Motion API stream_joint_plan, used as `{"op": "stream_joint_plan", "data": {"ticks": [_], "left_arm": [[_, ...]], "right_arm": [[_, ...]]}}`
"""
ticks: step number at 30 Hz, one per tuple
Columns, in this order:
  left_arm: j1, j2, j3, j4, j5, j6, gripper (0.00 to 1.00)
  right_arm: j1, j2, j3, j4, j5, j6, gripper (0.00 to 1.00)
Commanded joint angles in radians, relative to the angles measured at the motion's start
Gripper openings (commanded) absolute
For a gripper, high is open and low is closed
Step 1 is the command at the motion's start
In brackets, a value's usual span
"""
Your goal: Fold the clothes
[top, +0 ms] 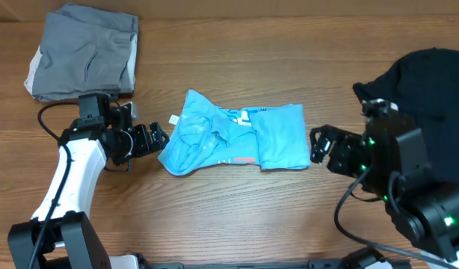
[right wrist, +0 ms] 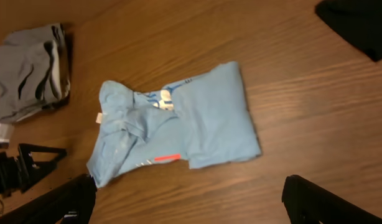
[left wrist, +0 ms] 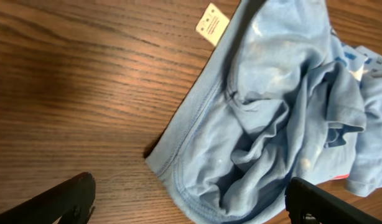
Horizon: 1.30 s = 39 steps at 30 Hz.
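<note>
The light blue T-shirt (top: 233,140) lies bunched and partly folded in the middle of the table, its right half flat and its left half crumpled. My left gripper (top: 156,138) is open at the shirt's left edge. In the left wrist view the hem of the shirt (left wrist: 272,112) sits between the spread fingers of that gripper (left wrist: 191,205), and a white label (left wrist: 213,23) sticks out. My right gripper (top: 319,147) is open just right of the shirt, holding nothing. In the right wrist view it (right wrist: 188,202) hovers over bare wood short of the shirt (right wrist: 178,127). The black T-shirt (top: 431,82) lies heaped at the right.
A folded grey garment (top: 84,51) rests at the back left corner, also visible in the right wrist view (right wrist: 32,68). The right arm's body partly covers the black T-shirt (right wrist: 356,25). Bare wooden tabletop (top: 289,67) surrounds the blue shirt.
</note>
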Motion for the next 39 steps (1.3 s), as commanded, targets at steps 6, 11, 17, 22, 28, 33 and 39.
{"op": "stream_joint_plan", "data": {"ticks": [6,11,17,22,28,33,39], "left_arm": [[-0.006,0.133,0.011,0.063,0.159,0.105,1.0],[-0.035,0.158,0.053,0.09,0.146,0.135,1.0],[-0.063,0.163,0.146,0.108,0.05,0.127,1.0],[-0.074,0.212,0.193,0.143,0.019,0.127,1.0],[-0.075,0.325,0.208,0.199,0.09,0.189,1.0],[-0.075,0.364,0.211,0.218,0.164,0.232,1.0],[-0.075,0.364,0.212,0.256,0.152,0.275,1.0]], "right_arm": [[-0.002,0.023,0.006,-0.034,0.027,0.005,1.0],[-0.002,0.056,0.006,-0.036,0.021,0.005,1.0],[-0.002,0.107,0.006,-0.036,0.02,0.005,1.0],[-0.002,0.145,0.006,-0.035,0.021,0.005,1.0],[-0.002,0.194,0.006,-0.035,0.021,0.005,1.0],[-0.002,0.23,0.006,-0.035,0.021,0.005,1.0],[-0.002,0.256,0.006,-0.035,0.02,0.005,1.0]]}}
